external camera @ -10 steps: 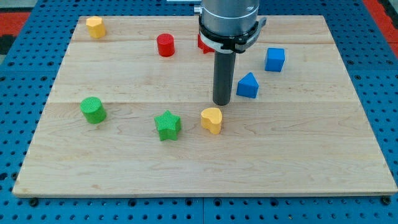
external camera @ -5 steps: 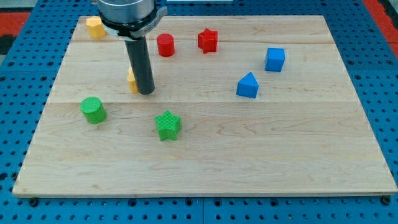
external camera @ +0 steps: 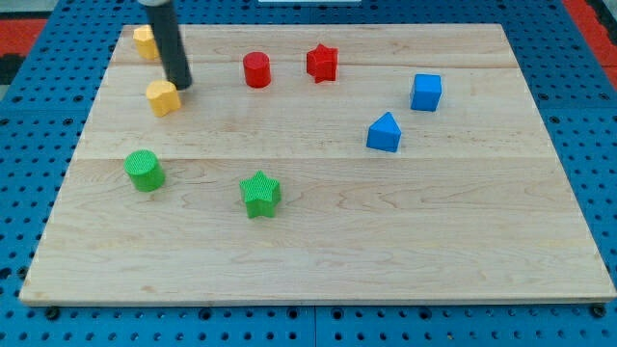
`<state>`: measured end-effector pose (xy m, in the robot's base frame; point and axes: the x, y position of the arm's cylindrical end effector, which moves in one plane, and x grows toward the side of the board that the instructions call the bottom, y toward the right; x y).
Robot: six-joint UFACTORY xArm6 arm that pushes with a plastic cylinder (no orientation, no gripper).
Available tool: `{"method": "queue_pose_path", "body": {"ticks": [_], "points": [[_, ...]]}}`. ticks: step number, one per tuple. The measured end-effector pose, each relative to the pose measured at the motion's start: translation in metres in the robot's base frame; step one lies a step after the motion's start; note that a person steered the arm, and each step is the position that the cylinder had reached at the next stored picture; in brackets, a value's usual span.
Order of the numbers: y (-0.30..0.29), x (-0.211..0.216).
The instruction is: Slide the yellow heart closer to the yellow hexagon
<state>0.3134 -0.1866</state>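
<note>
The yellow heart [external camera: 163, 97] lies near the board's upper left. The yellow hexagon [external camera: 145, 41] sits at the top left corner, a short way above and left of the heart, partly hidden by the rod. My tip [external camera: 179, 85] is at the heart's upper right edge, touching or nearly touching it, between the heart and the hexagon's right side.
A red cylinder [external camera: 256, 69] and a red star [external camera: 322, 62] sit at the top middle. A blue cube [external camera: 425, 92] and a blue triangular block [external camera: 384, 132] are at the right. A green cylinder [external camera: 145, 170] and a green star [external camera: 260, 193] are lower left. The wooden board [external camera: 386, 251] ends close to the hexagon.
The rod has swept from the board's middle to the upper left. The yellow heart has moved with it, from below centre up and left to just below the yellow hexagon.
</note>
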Motion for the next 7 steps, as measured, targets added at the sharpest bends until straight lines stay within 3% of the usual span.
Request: {"method": "queue_pose_path", "body": {"ticks": [1,2,3,5,6,7], "points": [[0.048,0.046],[0.017,0.057],[-0.044,0.041],[-0.064,-0.022],[-0.107,0.014],[-0.118,0.001]]}}
